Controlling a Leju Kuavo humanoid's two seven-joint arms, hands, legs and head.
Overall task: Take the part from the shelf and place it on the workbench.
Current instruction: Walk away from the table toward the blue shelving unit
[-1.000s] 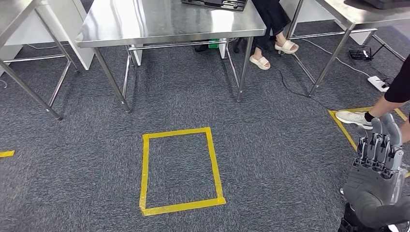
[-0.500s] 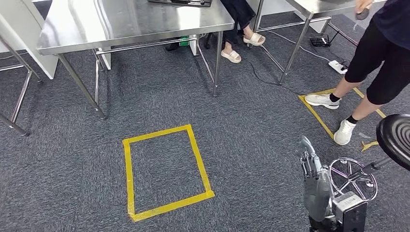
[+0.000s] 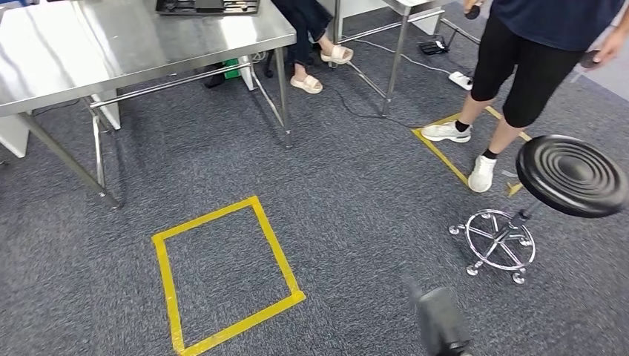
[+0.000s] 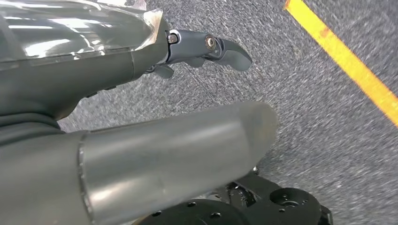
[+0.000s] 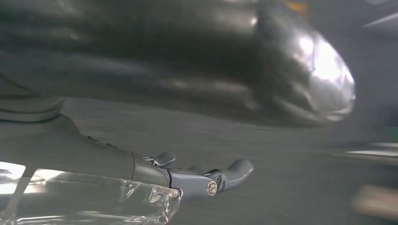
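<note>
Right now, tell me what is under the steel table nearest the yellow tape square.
Under the steel table the grey carpet shows, with a seated person's sandalled feet by its far right leg and something green behind the crossbar. The tabletop covers whatever lies farther back.

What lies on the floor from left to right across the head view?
Steel table → yellow tape square → robot's blurred right hand → standing person's white shoes → black round stool.
</note>
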